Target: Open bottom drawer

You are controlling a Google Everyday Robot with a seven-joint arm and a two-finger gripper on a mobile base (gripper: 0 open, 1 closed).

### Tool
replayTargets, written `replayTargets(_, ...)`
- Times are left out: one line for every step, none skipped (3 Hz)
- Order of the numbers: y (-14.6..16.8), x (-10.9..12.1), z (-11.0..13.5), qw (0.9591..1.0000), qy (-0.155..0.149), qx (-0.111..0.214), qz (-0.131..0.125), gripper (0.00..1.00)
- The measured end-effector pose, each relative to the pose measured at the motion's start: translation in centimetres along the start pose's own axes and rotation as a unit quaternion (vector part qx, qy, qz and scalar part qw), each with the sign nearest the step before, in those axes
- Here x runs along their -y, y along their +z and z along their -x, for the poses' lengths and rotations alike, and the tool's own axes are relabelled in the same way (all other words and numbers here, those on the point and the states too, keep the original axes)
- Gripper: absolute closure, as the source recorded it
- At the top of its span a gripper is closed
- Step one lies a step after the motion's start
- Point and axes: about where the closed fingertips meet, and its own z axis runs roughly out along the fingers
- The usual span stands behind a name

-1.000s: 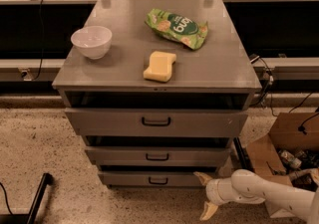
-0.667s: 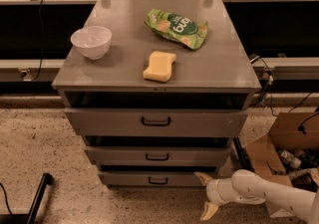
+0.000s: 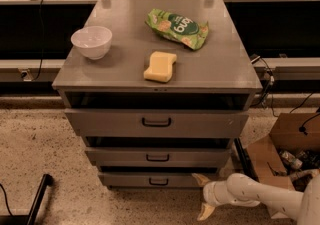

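The grey metal cabinet [image 3: 235, 74] stands in the middle of the camera view with three drawers. The bottom drawer [image 3: 135, 180] is the lowest, a short grey front with a small black loop handle [image 3: 158, 182]. It sticks out slightly, like the two above it. My gripper [image 3: 204, 196] comes in from the lower right on a white arm [image 3: 260, 197]. Its two pale fingers are spread, one at the drawer's right end and one lower near the floor. Nothing is held between them.
On the cabinet top lie a white bowl [image 3: 92, 42], a yellow sponge [image 3: 160, 66] and a green snack bag [image 3: 177, 28]. A cardboard box [image 3: 285, 144] with clutter sits on the floor at the right. A black bar [image 3: 37, 200] lies at the lower left.
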Motion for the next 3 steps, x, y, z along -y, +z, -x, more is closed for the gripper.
replayTargets(0.9, 0.8, -0.8, 0.9996, -0.004, -0.020, -0.019, 0.00)
replayTargets(1.1, 2.3, -1.7, 0.9990, 0.001, -0.025, -0.038, 0.00)
replayTargets(1.4, 3.9, -2.5, 0.9985, 0.006, -0.018, -0.052, 0.00)
